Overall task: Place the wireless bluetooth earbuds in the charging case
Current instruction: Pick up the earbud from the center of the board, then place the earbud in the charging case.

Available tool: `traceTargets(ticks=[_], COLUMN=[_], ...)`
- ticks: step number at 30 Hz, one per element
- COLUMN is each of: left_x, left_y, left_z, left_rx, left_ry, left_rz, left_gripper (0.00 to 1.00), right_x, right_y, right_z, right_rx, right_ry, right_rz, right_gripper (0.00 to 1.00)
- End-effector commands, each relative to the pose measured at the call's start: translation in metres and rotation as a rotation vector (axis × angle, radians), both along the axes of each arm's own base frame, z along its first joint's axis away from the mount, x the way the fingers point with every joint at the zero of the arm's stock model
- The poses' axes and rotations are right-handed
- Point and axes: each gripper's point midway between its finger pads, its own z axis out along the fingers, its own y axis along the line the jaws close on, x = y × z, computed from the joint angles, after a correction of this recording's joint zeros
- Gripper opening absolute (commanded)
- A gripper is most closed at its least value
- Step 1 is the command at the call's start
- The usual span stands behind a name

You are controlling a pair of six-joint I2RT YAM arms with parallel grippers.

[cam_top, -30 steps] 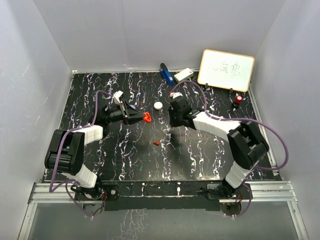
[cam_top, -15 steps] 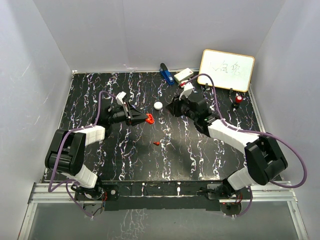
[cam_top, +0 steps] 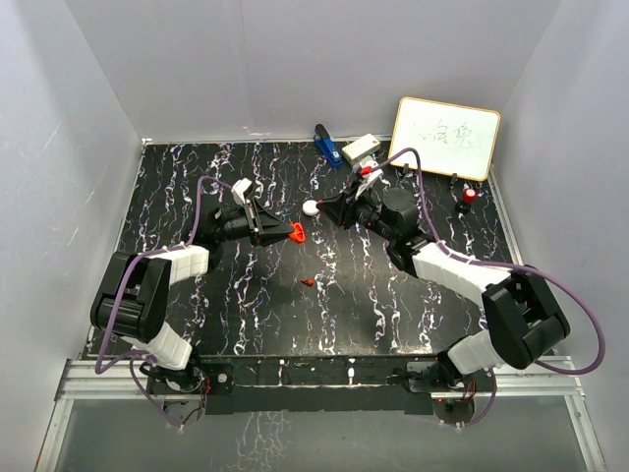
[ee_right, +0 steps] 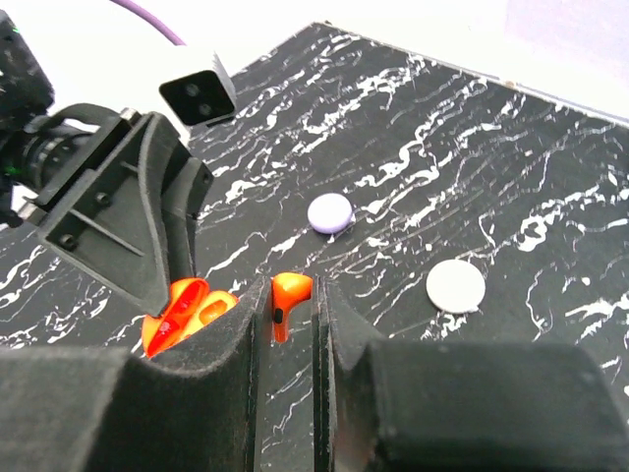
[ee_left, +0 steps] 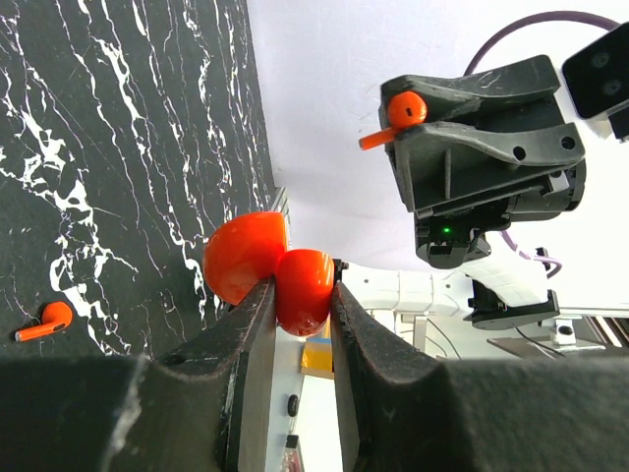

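My left gripper [cam_top: 280, 231] [ee_left: 300, 295] is shut on the red charging case [cam_top: 294, 233] [ee_left: 295, 285], held open above the table's middle. In the right wrist view the open case [ee_right: 187, 310] shows its hollows just left of my fingers. My right gripper [cam_top: 332, 208] [ee_right: 290, 295] is shut on one red earbud [ee_right: 288, 293], close to the case and facing it. The left wrist view shows that earbud [ee_left: 405, 108] sticking out of the right gripper. Another red earbud [cam_top: 308, 282] [ee_left: 44, 323] lies on the table nearer the bases.
A white round case [cam_top: 311, 207] [ee_right: 455, 286] and a purple round case [ee_right: 330, 212] lie under the grippers. At the back stand a small whiteboard [cam_top: 445, 138], a blue object [cam_top: 326, 146], a white box [cam_top: 361, 147] and a red-capped marker [cam_top: 469, 197].
My right arm has swung round and reached left with the earbud, its gripper now facing the case. The left gripper edged slightly right with the case.
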Motion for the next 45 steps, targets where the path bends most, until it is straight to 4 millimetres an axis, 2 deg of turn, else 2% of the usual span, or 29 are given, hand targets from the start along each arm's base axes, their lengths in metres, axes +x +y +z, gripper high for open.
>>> traceTargets(ticks=[1, 33, 41, 45], left_x=[0.001, 0.002, 0.004, 0.005], left_y=[-0.003, -0.004, -0.005, -0.005], left_z=[0.017, 0.018, 0.019, 0.020], left_rx=[-0.024, -0.022, -0.028, -0.029], left_ry=[-0.061, -0.060, -0.063, -0.064], left_rz=[-0.031, -0.025, -0.032, -0.033], left_gripper=[0.00, 0.00, 0.00, 0.00], right_x=[-0.008, -0.010, -0.013, -0.015], right_y=[0.000, 0.005, 0.009, 0.007], right_z=[0.046, 0.045, 0.031, 0.033], right_rx=[0.062, 0.079, 0.051, 0.065], right_ry=[-0.174, -0.200, -0.229, -0.277], right_rz=[0.041, 0.074, 0.110, 0.103], right_gripper=[0.00, 0.00, 0.00, 0.00])
